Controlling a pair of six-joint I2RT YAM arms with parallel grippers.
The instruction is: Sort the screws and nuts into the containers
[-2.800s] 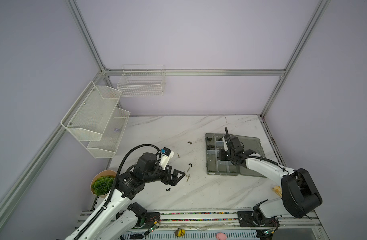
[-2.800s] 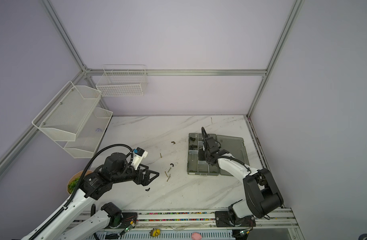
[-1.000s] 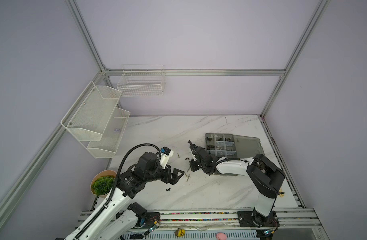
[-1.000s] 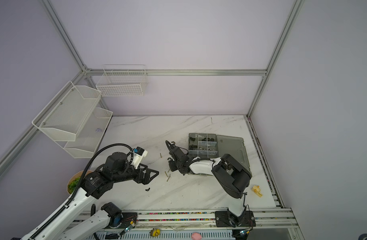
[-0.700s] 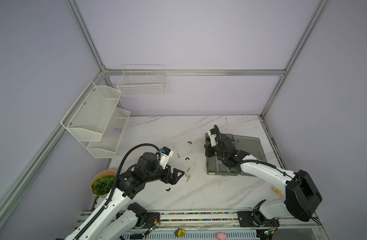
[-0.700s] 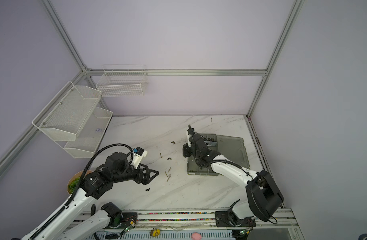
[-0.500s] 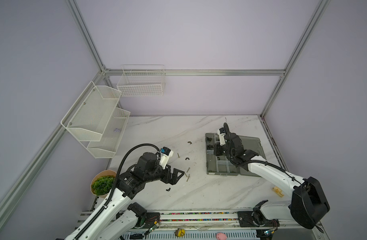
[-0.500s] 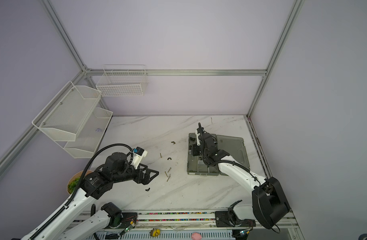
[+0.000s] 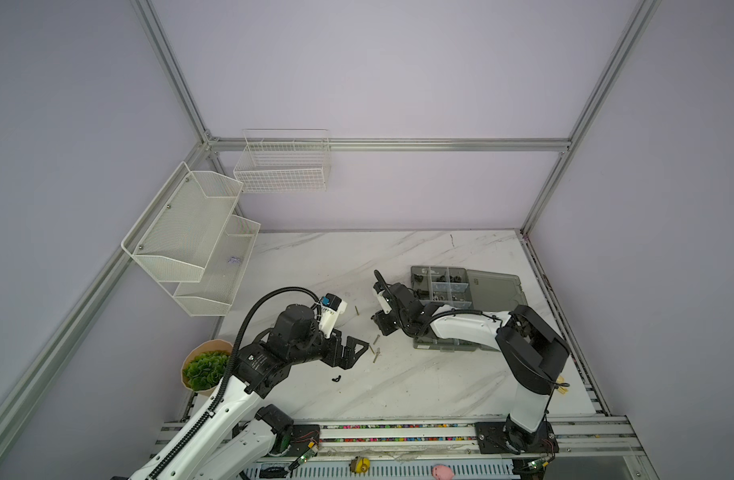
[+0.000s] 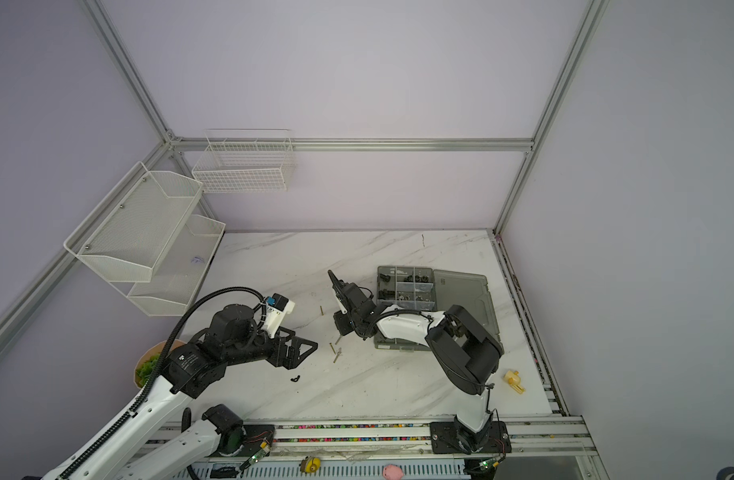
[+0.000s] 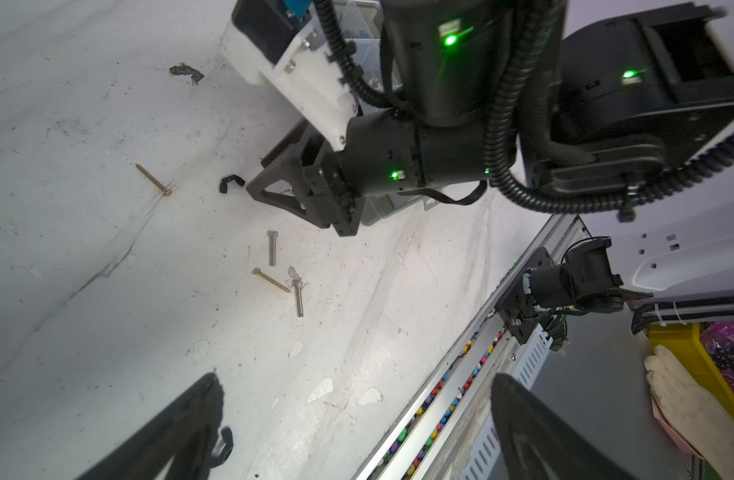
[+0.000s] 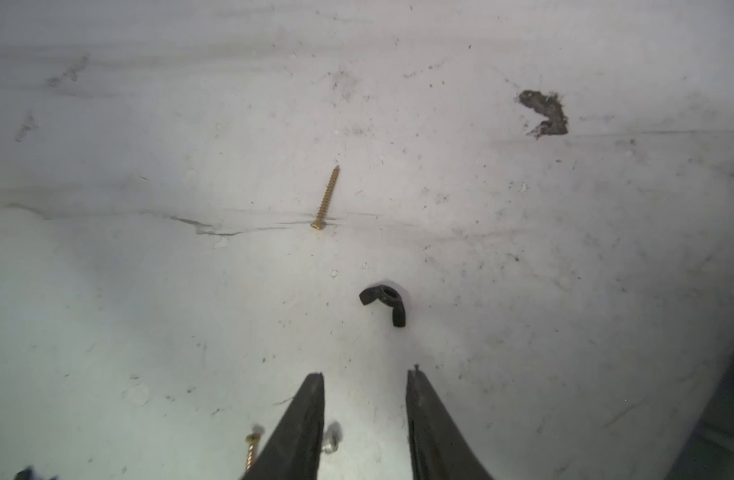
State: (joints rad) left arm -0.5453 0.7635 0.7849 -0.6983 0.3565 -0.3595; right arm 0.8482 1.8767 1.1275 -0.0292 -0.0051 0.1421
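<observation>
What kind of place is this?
Probably a robot lab's test booth, not a home: two robot arms fixed to a rail, bare walls on a metal frame, and a table with loose screws near an organizer box.

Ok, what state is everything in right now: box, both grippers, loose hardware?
Organizer box: lid open, laid flat; some compartments hold dark parts.
Right gripper: open, empty.
Left gripper: wide open, empty.
Black wing nut: loose on the table, just ahead of the right gripper.
Brass screw: lying flat, unsorted.
Silver bolts: two, lying flat, unsorted.
</observation>
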